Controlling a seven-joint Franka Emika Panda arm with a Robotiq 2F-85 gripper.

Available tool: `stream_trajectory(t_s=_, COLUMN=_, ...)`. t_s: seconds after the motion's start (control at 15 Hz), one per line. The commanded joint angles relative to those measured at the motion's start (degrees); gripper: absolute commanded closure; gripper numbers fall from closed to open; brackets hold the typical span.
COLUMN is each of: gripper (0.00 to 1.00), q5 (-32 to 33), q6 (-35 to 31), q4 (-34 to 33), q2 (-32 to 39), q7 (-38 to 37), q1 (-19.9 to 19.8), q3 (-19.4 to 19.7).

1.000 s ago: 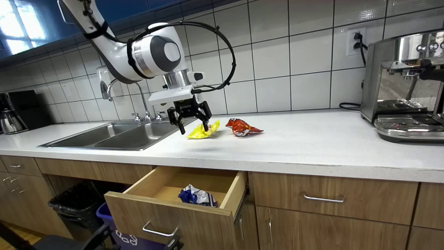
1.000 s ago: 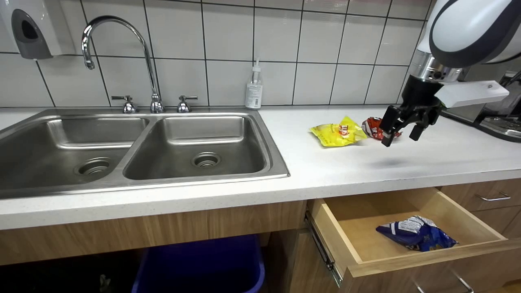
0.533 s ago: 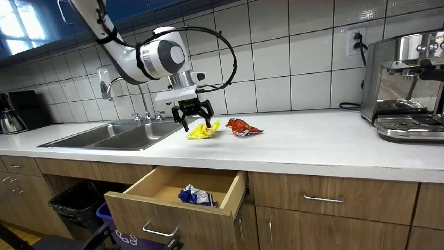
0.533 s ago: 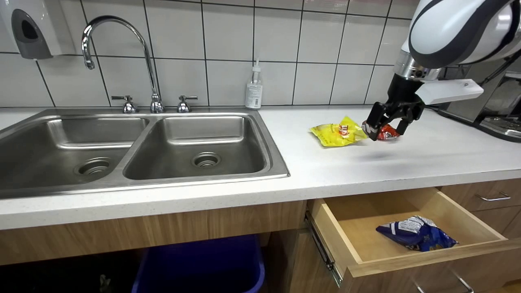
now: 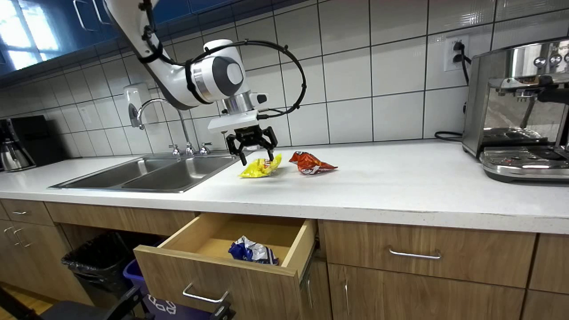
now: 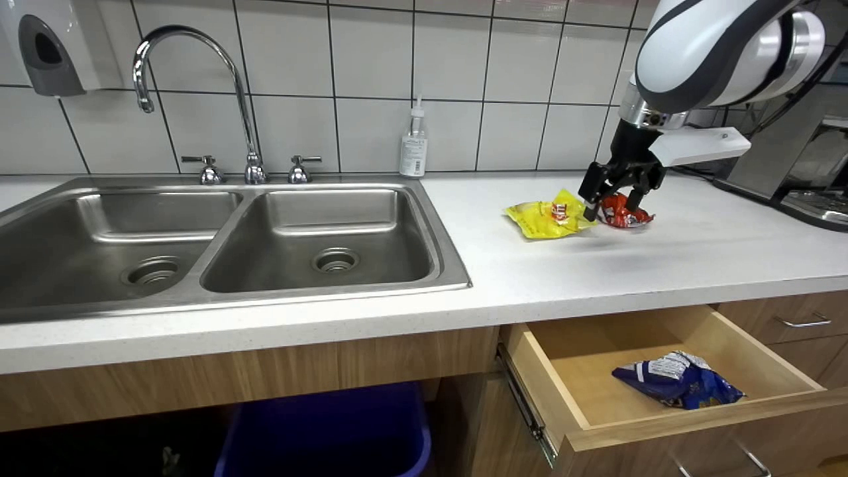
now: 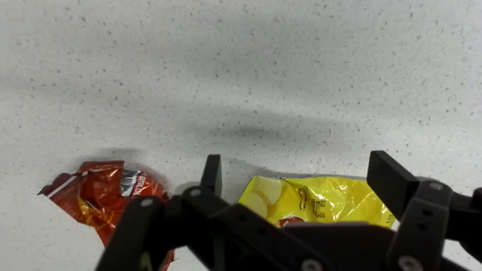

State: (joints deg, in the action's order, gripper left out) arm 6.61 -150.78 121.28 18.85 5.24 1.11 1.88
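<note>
- A yellow snack bag (image 6: 546, 220) with a red emblem lies crumpled on the white speckled countertop (image 6: 530, 275), to the right of the sink (image 6: 450, 265) in both exterior views; black print shows on its wrapper in my wrist view.
- My gripper (image 5: 258, 161) hangs above the countertop, near the bag, its two fingers (image 7: 391, 180) spread wide apart. At my remote station, the wrist view frames the yellow wrapper between them, its lower part hidden.
- A red foil snack bag (image 5: 310, 163) bearing a barcode rests near the yellow one, a strip of countertop between the two.
- Below the countertop's edge, a blue snack bag (image 6: 682, 383) lies inside a pulled-out wooden drawer (image 5: 253, 284), toward its front.
- Nearby I see the sink's two stainless-steel bowls, a gooseneck faucet (image 6: 254, 169) behind them, and a pump bottle (image 6: 414, 149) upright against the tiled wall (image 6: 371, 132).
- A stainless-steel espresso machine (image 5: 480, 98) stands at the opposite end from the sink, near a wall outlet (image 5: 451, 62).
- Below the sink sit a blue recycling bin (image 6: 331, 414) and a black-lined trash can (image 5: 95, 262).
</note>
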Motion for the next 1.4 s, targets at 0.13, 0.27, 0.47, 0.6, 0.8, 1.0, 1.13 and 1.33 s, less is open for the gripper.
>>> stream_trajectory(t_s=0.13, gripper=0.00, q5=-0.2, q6=3.9, q4=-8.3, q2=5.1, q7=2.1, q1=-0.7, q3=-1.2)
stream_trajectory(t_s=0.27, gripper=0.00, q5=-0.1, q6=4.4, q4=-10.2, q2=6.6, q7=2.3, q1=-0.7, q3=-1.4)
stream_trajectory(t_s=0.47, gripper=0.00, q5=0.0, q6=5.4, q4=-13.1, q2=8.6, q7=2.4, q1=-0.5, q3=-1.6)
stream_trajectory(t_s=0.6, gripper=0.00, q5=-0.2, q6=5.9, q4=-15.0, q2=9.8, q7=2.6, q1=-0.6, q3=-1.9)
stream_trajectory(t_s=0.8, gripper=0.00, q5=-0.1, q6=6.5, q4=-17.5, q2=11.4, q7=2.8, q1=-0.6, q3=-2.1)
stream_trajectory(t_s=1.0, gripper=0.00, q5=-0.1, q6=7.3, q4=-19.8, q2=12.9, q7=3.1, q1=-0.6, q3=-2.3)
stream_trajectory(t_s=1.13, gripper=0.00, q5=-0.3, q6=8.1, q4=-21.4, q2=13.9, q7=3.6, q1=-0.6, q3=-2.6)
stream_trajectory(t_s=1.33, gripper=0.00, q5=-0.4, q6=9.0, q4=-23.5, q2=15.3, q7=4.4, q1=-0.6, q3=-3.1)
